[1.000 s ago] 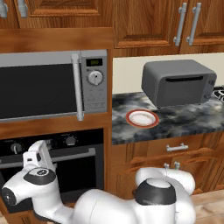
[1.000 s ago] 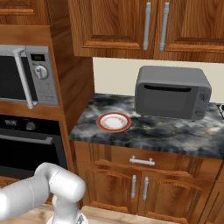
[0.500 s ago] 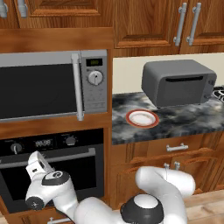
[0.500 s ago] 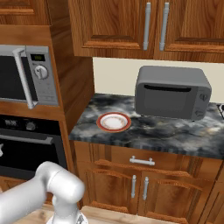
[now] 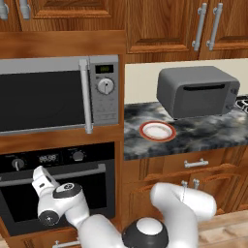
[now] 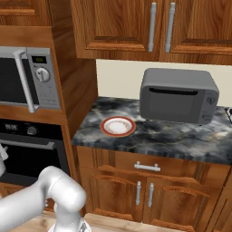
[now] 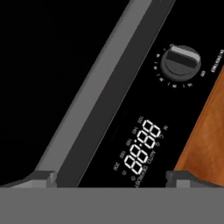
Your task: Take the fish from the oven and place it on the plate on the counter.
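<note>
Oven [image 5: 58, 186] access comes first: the black glass door is seen shut, its long silver bar handle [image 5: 53, 174] running across the top of the door below the knobs and the digital display [image 7: 142, 151]. The fish cannot be seen in any view; it is judged to lie inside, behind the dark glass, and its exact rack cannot be told. The gripper [image 7: 111, 177] is held close to the middle of the handle, with its fingers spread wide and nothing between them. In the hand view the handle runs diagonally between the two fingertips [image 7: 41, 177], with a knob [image 7: 180, 61] and the display just beside it.

The plate [image 5: 157, 131] is set on the counter [image 5: 208, 131], to the right of the oven and in front of the grey toaster oven [image 5: 197, 91], with the silver microwave [image 5: 58, 94] directly above the oven.

The fish is expected to be very light, slim and small against the finger gap, so it could easily be nudged away or slip through wire bars. A grasp across its narrow middle, with the fingers closed gently from above, is judged safest. The handle itself is stiff and should be taken squarely before the door is pulled down.
</note>
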Available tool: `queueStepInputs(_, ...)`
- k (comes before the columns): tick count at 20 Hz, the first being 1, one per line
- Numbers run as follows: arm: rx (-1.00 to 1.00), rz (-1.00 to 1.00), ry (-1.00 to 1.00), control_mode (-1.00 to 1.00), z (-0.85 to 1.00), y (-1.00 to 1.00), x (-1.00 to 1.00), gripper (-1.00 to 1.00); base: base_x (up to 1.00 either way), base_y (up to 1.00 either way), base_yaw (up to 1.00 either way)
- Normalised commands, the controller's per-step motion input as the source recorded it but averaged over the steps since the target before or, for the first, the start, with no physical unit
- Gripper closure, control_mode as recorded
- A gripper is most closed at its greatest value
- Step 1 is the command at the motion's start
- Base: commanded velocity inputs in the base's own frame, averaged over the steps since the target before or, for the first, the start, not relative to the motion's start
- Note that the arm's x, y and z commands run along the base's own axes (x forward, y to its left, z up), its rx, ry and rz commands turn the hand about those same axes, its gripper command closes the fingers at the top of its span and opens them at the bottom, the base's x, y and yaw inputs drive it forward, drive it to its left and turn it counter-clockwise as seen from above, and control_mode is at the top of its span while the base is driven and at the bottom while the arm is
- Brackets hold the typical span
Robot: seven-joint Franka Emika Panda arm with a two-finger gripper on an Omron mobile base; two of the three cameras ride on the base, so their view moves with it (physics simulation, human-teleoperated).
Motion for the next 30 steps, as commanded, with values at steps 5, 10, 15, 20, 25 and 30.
queueStepInputs(5, 0.17, -0.02, -0.12, -1.0, -0.33, 0.12, 0.16, -1.0, 0.0, 0.0, 0.0)
queueStepInputs(10, 0.21, -0.04, -0.13, -1.0, -0.26, 0.11, 0.08, -1.0, 0.0, 0.0, 0.0)
queueStepInputs(15, 0.08, -0.12, -0.03, -1.0, -0.05, 0.01, 0.25, -1.0, 0.0, 0.0, 0.0)
queueStepInputs(20, 0.01, -0.14, 0.0, -1.0, -0.16, 0.0, 0.45, -1.0, 0.0, 0.0, 0.0)
queueStepInputs(25, 0.0, -0.08, 0.0, -1.0, -0.18, 0.0, 0.3, -1.0, 0.0, 0.0, 0.0)
queueStepInputs(30, 0.0, -0.01, 0.0, -1.0, -0.52, 0.0, 0.0, -1.0, 0.0, 0.0, 0.0)
